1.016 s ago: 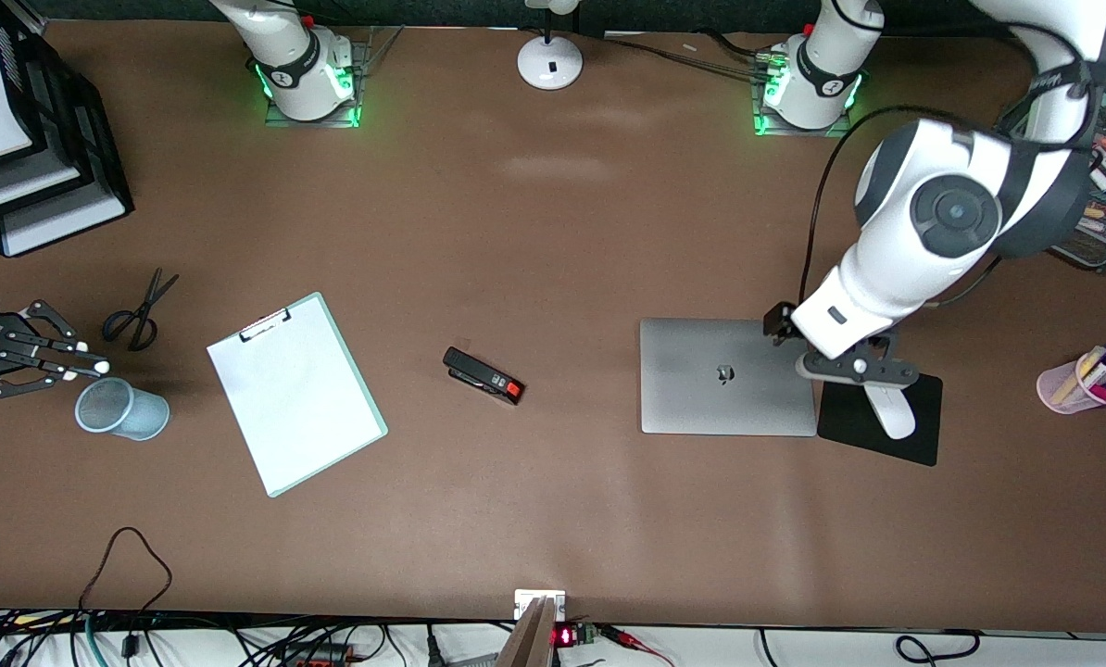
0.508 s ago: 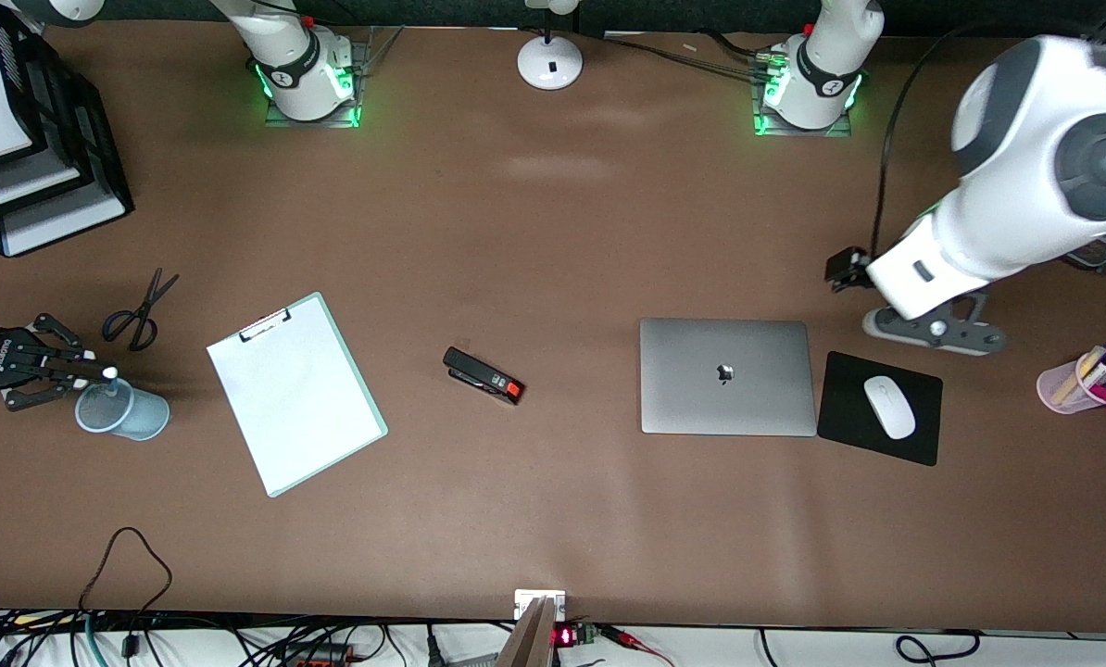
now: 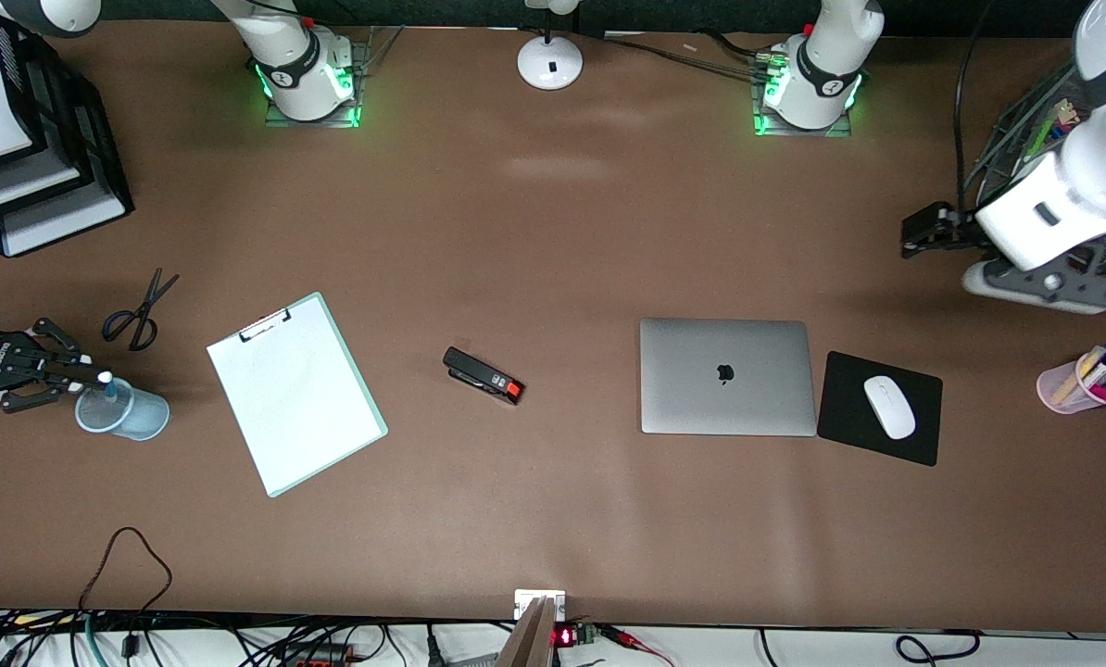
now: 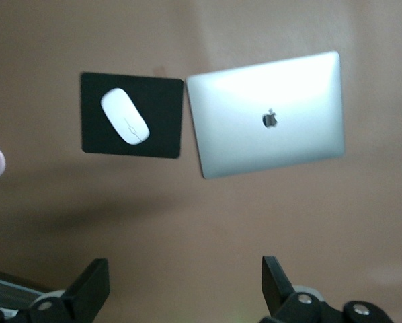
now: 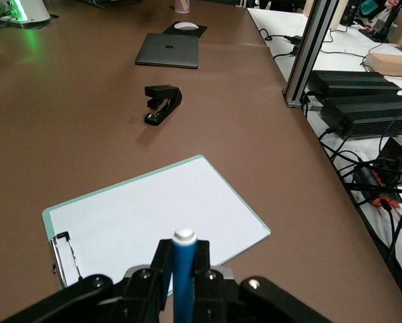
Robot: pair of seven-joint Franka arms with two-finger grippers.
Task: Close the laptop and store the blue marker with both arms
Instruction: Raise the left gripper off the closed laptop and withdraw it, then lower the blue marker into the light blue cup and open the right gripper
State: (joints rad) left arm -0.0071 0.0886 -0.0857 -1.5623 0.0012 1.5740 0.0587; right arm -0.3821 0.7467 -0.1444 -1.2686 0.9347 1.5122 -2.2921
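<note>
The laptop (image 3: 724, 375) lies closed on the table, apple logo up; it also shows in the left wrist view (image 4: 265, 114). My left gripper (image 3: 1039, 285) hangs open and empty over the table at the left arm's end, away from the laptop; its fingers (image 4: 93, 289) stand wide apart. My right gripper (image 3: 85, 375) is shut on the blue marker (image 3: 106, 382), whose whitish end is at the mouth of a light-blue mesh cup (image 3: 125, 412). In the right wrist view the marker (image 5: 184, 269) stands between the fingers (image 5: 162, 266).
A clipboard (image 3: 295, 393), a black stapler (image 3: 483, 375) and scissors (image 3: 138, 310) lie mid-table. A black mouse pad (image 3: 849, 431) with a white mouse (image 3: 888, 407) is beside the laptop. A pink cup of pens (image 3: 1081, 380), a wire basket (image 3: 1025, 120) and paper trays (image 3: 25, 176) stand at the ends.
My left arm has risen off the closed laptop and swung away toward the left arm's end of the table. My right gripper with the marker has sunk slightly at the mesh cup.
</note>
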